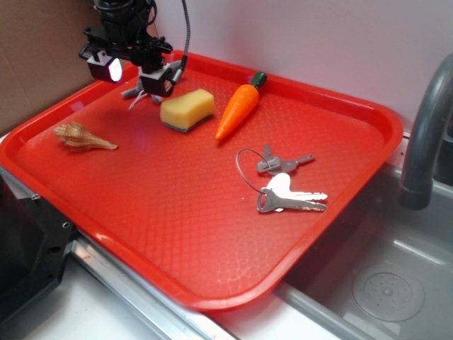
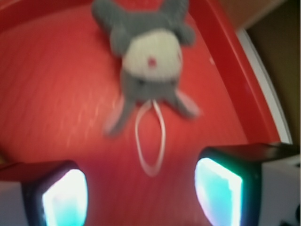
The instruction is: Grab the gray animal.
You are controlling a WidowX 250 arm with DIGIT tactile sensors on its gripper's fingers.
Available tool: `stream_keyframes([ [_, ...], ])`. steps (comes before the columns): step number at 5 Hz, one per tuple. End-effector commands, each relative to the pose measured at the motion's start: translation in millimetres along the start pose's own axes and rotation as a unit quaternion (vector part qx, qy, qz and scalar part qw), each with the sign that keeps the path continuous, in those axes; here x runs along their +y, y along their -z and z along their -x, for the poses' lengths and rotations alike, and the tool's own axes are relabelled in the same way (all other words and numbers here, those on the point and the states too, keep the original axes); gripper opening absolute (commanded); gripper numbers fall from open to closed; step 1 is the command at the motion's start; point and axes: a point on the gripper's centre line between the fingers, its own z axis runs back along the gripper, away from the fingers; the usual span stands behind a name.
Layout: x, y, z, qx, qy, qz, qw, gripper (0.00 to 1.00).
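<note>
the gray animal (image 2: 149, 61) lies flat in the red tray's (image 1: 212, 234) far corner, below the gripper (image 2: 141, 197), whose jaws gape wide and empty. soft, light plush: pinch its round body, not the string loop (image 2: 150, 141).

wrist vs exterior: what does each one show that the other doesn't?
Wrist only: the gray animal's white face with red nose, its white string loop, and the two claw fingertips apart with nothing between them. Exterior only: the sponge, carrot, shell, keys, and the faucet beside the tray. Both: the red tray, the claw and the gray animal, mostly hidden under the claw in exterior.
</note>
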Motion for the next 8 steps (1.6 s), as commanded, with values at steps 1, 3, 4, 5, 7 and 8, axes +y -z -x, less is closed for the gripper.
stream_keyframes([
  [1,9,-12,-37,-0.029,-0.002,0.017,0.999,1.00],
  [3,22,-2,-53,-0.034,0.008,0.035,0.999,1.00],
  [4,22,-3,-56,-0.027,0.012,0.047,0.998,1.00],
  [5,21,4,-61,-0.029,0.016,0.036,0.999,1.00],
  [7,5,28,-61,-0.026,0.044,0.014,0.999,1.00],
  [8,-1,36,-55,-0.023,0.052,0.008,0.998,1.00],
])
